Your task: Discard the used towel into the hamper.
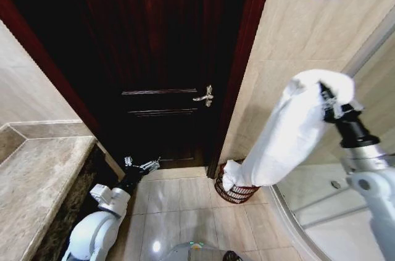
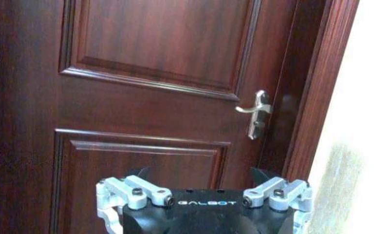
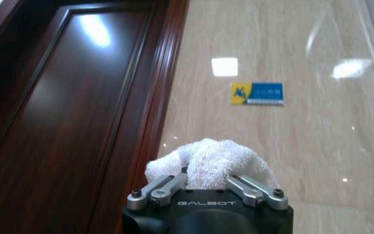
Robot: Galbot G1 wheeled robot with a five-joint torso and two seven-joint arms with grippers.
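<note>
One towel [image 1: 290, 131] clamped in my right gripper [image 1: 326, 102], hanging above hamper [image 1: 236, 192] | left gripper [image 1: 141, 165] low, spread wide, facing door [image 1: 154, 57]

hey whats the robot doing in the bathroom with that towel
The right end effector is shut on a white towel, holding it up high so that it hangs down along the tiled wall. The towel's lower end dangles just above the hamper, a small dark wire basket on the floor beside the door frame. The towel is not yet in the hamper. The left end effector is open and holds nothing, low near the counter, facing the dark wooden door.
</note>
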